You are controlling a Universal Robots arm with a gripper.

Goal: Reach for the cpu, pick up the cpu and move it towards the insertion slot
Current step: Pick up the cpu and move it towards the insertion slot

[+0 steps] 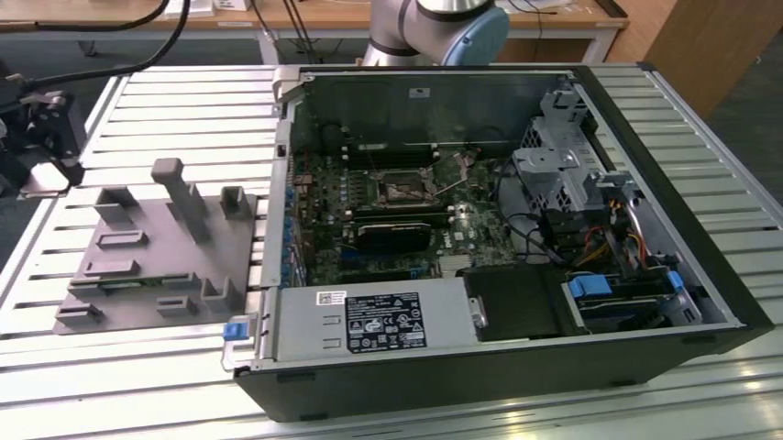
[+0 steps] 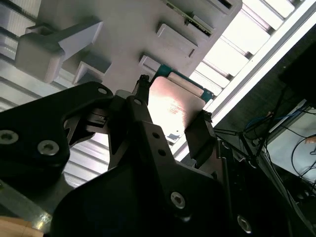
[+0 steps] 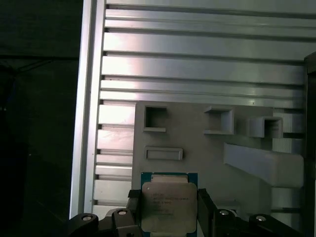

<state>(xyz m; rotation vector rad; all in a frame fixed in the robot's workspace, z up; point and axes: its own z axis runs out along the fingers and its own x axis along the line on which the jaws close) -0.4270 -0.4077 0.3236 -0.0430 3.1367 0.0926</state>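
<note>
The cpu (image 3: 167, 206), a flat silvery square with a thin green-tan rim, sits between the two black fingers (image 3: 134, 211) of my gripper (image 3: 168, 203). In the second wrist view the cpu (image 2: 173, 106) has a finger pressed on each side edge, so the gripper (image 2: 174, 99) is shut on it. It hangs over the grey pegged tray (image 3: 197, 148). In the exterior view my gripper (image 1: 43, 170) is at the far left, beside the tray (image 1: 135, 275). The insertion slot (image 1: 402, 188), a small dark square with a metal frame, lies on the motherboard inside the open case, well off to the exterior view's right.
The open black computer case (image 1: 514, 367) holds a long black card (image 1: 389, 234), a drive cage (image 1: 556, 174), cables and a power supply (image 1: 367, 321). Tall grey pegs (image 1: 183, 202) stand on the tray. The slatted metal table (image 1: 159, 101) stretches around both.
</note>
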